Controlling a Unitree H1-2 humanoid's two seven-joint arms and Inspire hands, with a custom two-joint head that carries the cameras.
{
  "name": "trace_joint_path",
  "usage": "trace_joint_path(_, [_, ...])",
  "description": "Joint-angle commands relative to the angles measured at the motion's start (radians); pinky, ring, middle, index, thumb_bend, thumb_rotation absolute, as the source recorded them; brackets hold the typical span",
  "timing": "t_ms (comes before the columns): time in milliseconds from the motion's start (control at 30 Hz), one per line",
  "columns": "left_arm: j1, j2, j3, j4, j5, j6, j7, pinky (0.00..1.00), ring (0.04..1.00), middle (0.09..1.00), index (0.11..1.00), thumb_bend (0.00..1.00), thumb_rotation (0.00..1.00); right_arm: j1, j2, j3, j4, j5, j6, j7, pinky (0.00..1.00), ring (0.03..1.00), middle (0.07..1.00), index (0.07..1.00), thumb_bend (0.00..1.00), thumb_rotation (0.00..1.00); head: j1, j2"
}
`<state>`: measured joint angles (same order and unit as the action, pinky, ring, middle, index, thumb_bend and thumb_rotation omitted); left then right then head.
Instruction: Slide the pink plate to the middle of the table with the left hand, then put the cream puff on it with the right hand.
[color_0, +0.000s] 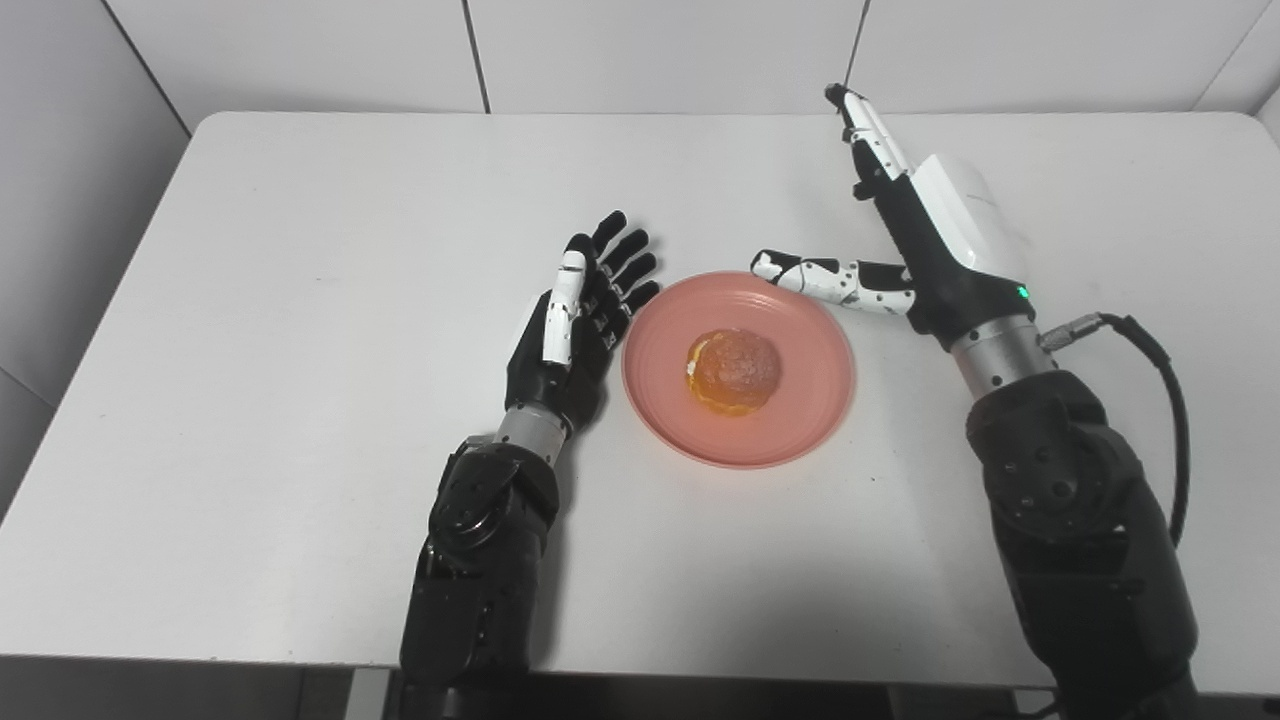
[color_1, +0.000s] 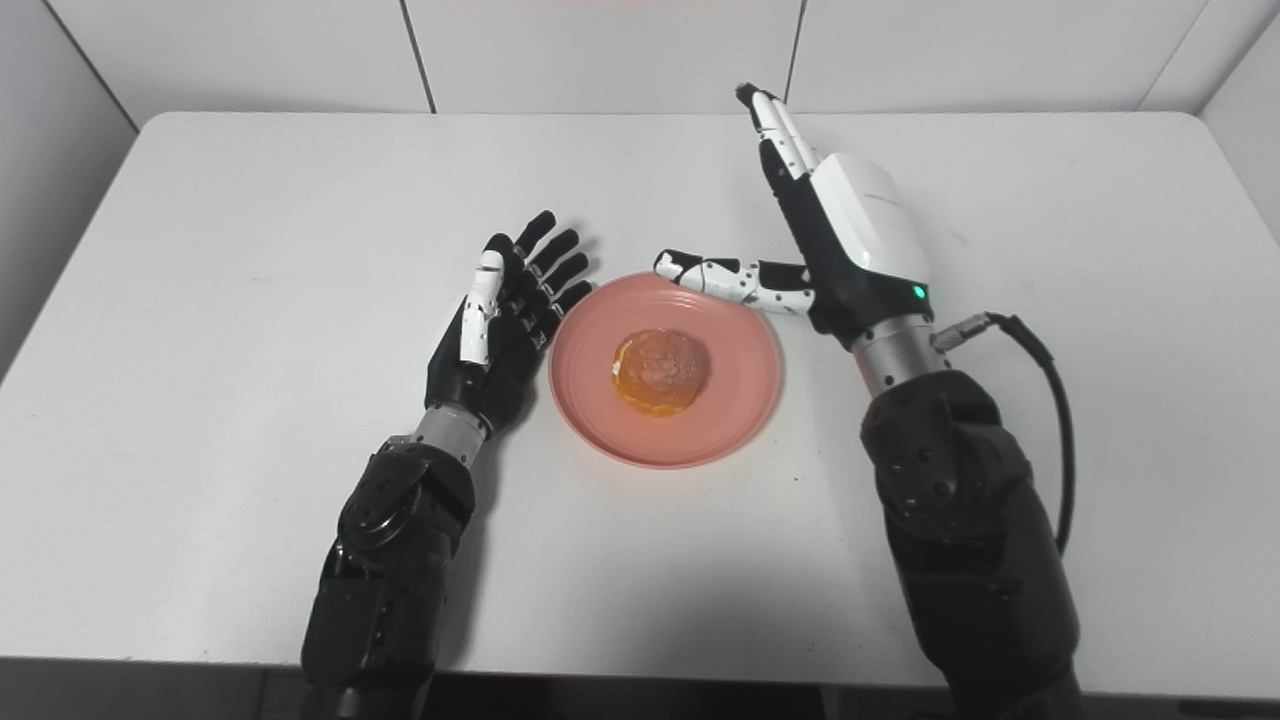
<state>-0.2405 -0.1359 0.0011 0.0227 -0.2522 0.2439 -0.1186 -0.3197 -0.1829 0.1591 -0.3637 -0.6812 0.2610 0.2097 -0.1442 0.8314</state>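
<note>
A pink plate (color_0: 800, 400) sits near the middle of the white table (color_0: 300, 250). A golden-brown cream puff (color_0: 733, 370) lies at the plate's centre. My left hand (color_0: 575, 320) is open and empty, palm facing the plate, right beside its left rim. My right hand (color_0: 920, 230) is open and empty, raised above the table just right of the plate, fingers pointing away, thumb reaching over the plate's far right rim. The plate (color_1: 740, 400), the puff (color_1: 661, 372) and both hands also show in the right eye view.
A black cable (color_0: 1160, 400) loops from my right wrist. A white panelled wall (color_0: 640, 50) stands behind the table's far edge. Bare table surface lies to the left, right and front of the plate.
</note>
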Motion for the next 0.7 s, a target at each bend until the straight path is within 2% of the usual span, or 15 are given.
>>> trace_joint_path(0, [0.011,0.013,0.004,0.015,-0.001,-0.003,-0.001,0.9,0.91,0.916,0.91,0.43,1.0,0.0,0.012,-0.03,-0.028,0.028,-0.058,-0.07,0.83,0.962,1.0,1.0,0.91,0.92,-0.002,-0.001])
trace_joint_path(100, [0.01,0.017,0.006,0.016,-0.003,-0.007,-0.005,0.9,0.911,0.916,0.909,0.43,1.0,0.034,0.028,-0.045,-0.031,0.041,-0.054,-0.108,0.81,0.938,1.0,1.0,0.91,0.99,-0.002,-0.003])
trace_joint_path(167, [0.009,0.02,0.004,0.016,0.002,-0.01,-0.003,0.9,0.91,0.915,0.906,0.42,1.0,0.088,0.049,-0.056,-0.043,0.056,-0.061,-0.144,0.85,0.96,1.0,1.0,0.85,1.0,-0.004,-0.005])
trace_joint_path(333, [0.006,0.028,0.006,0.018,0.007,-0.018,-0.002,0.9,0.912,0.919,0.906,0.42,1.0,0.176,0.088,-0.082,-0.024,0.106,-0.1,-0.232,0.89,0.975,1.0,1.0,0.82,1.0,-0.008,-0.007])
trace_joint_path(433, [0.005,0.033,0.004,0.02,0.016,-0.034,-0.001,0.9,0.916,0.924,0.913,0.41,1.0,0.198,0.097,-0.08,-0.014,0.127,-0.108,-0.245,0.9,0.983,1.0,1.0,0.8,1.0,-0.011,-0.011])
trace_joint_path(500, [0.006,0.038,-0.001,0.02,0.028,-0.045,0.0,0.92,0.934,0.941,0.926,0.41,1.0,0.208,0.106,-0.082,0.004,0.167,-0.126,-0.253,0.93,0.994,1.0,1.0,0.73,1.0,-0.009,-0.012])
trace_joint_path(667, [0.008,0.048,-0.006,0.016,0.042,-0.062,-0.008,0.98,0.975,0.979,0.965,0.41,1.0,0.232,0.117,-0.073,0.046,0.245,-0.143,-0.24,0.98,1.0,1.0,1.0,0.71,1.0,0.004,-0.017])
